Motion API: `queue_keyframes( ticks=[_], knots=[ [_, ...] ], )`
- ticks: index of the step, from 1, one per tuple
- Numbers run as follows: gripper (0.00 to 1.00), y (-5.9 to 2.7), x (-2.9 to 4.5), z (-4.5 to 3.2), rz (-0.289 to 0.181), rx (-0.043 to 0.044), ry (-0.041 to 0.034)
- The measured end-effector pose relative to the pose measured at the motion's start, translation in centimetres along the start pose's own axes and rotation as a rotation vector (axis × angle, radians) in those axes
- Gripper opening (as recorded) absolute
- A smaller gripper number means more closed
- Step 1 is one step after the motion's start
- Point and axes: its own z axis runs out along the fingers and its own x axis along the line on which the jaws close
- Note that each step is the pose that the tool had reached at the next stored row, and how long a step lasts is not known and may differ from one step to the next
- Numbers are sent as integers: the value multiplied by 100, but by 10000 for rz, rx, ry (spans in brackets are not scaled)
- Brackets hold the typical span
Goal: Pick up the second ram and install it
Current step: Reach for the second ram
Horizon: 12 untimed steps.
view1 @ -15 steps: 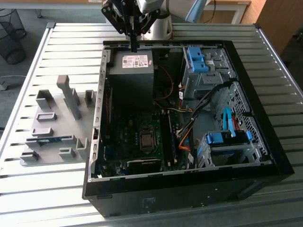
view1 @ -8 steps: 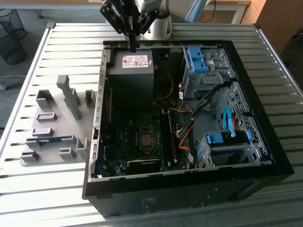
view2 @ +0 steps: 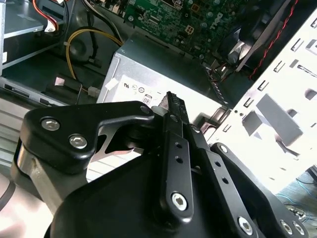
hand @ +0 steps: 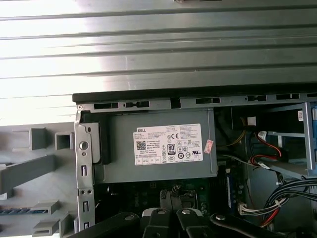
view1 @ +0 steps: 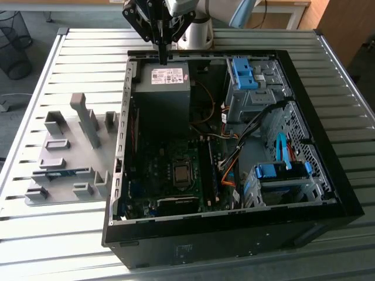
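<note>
**Fig. Approach stage, pick-up not yet made.** My jaws are clenched on nothing. In the second wrist view the two black fingers (view2: pixel 173 119) lie pressed together along their length, with no gap and nothing between them. In the exterior view they hang tip-down over the far rim of the open computer case (view1: pixel 328 222), and they appear to be clear of it.

Directly beneath me is the grey power supply (hand: pixel 163 148) with its white label, seated in the case's corner. Beyond it lies the green motherboard (view1: pixel 170 175), and past that are the cable bundles and drive bays toward the exterior view's right.

Outside the case, on the exterior view's left, a grey holder tray (view1: pixel 58 140) rests on the slatted bench (view1: pixel 88 52). The second ram (view1: pixel 61 174) lies lengthwise in one of the tray's slots. It is a thin blue-green stick, well apart from me, with the case wall between us.

By my reading, the step in hand is reaching the stick, and the install has not begun. The pick calls for my jaws to be parted wide enough to take the stick's thin faces. They must also be lined up along its length and lowered squarely between the tray's raised blocks, so that nothing is nudged out of its slot.
</note>
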Motion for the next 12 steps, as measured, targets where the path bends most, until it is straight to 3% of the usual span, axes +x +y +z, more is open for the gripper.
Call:
queue_keyframes(
  ticks=[12],
  knots=[
    [10,-3,35,0,1,-1,0]
  ],
)
